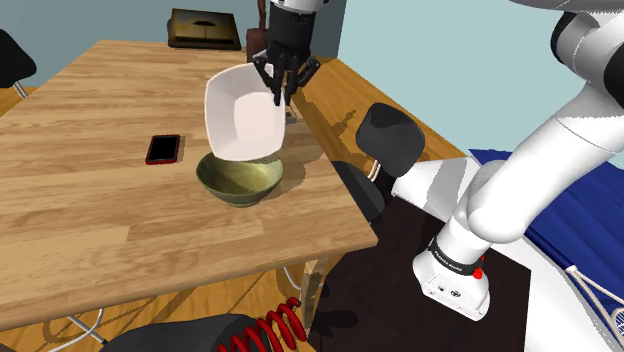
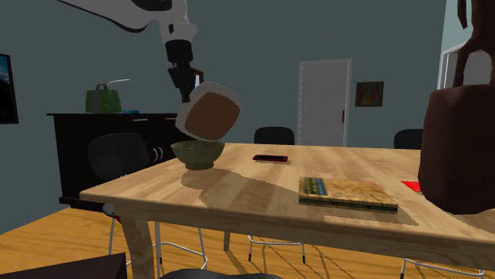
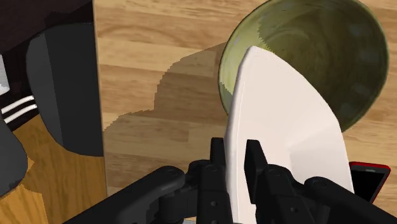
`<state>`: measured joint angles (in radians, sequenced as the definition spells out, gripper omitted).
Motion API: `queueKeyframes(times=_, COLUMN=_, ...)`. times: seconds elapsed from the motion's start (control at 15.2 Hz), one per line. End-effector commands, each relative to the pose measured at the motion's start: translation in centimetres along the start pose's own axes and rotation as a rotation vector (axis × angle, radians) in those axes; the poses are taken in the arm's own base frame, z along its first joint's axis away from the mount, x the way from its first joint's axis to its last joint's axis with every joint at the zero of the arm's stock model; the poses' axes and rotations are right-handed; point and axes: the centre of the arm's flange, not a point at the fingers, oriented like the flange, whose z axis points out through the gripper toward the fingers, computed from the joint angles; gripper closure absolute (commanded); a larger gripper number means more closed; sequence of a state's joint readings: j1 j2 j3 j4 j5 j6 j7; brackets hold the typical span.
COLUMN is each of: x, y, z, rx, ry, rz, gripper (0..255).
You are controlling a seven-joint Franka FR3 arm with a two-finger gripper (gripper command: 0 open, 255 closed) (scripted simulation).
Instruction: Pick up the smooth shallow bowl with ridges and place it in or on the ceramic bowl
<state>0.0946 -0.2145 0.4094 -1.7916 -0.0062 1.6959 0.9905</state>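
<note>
white shallow bowl [image 1: 243,115]: hanging tilted just above the green ceramic bowl [image 1: 240,180], lining up for release.
gripper [image 1: 280,92]: pinching the white shallow bowl's rim, hence the tilt.
green ceramic bowl: sitting near the stand-side edge of the surface [image 1: 90,200].

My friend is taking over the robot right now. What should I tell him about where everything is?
Gripper: shut on the rim of the white bowl, which hangs tilted on its edge.
Green bowl: upright on the wooden table, directly under the white bowl.
Done: white bowl is lifted and positioned over the green bowl.
Left: lower it, open the fingers, let it settle in the green bowl.
</note>
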Motion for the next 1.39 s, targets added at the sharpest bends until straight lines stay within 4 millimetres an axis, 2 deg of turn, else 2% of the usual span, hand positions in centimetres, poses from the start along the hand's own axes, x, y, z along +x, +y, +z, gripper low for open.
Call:
queueKeyframes(times=0.0, x=-1.7, y=-0.5, z=0.4, rx=-0.001, ry=0.0, rz=0.001, gripper=255)
queueKeyframes(times=1.12, x=-2.9, y=-0.1, z=9.4, rx=-0.001, ry=0.0, rz=0.001, gripper=255)
queueKeyframes(times=1.32, x=-2.9, y=-0.1, z=9.4, rx=-0.001, ry=0.0, rz=0.001, gripper=255)
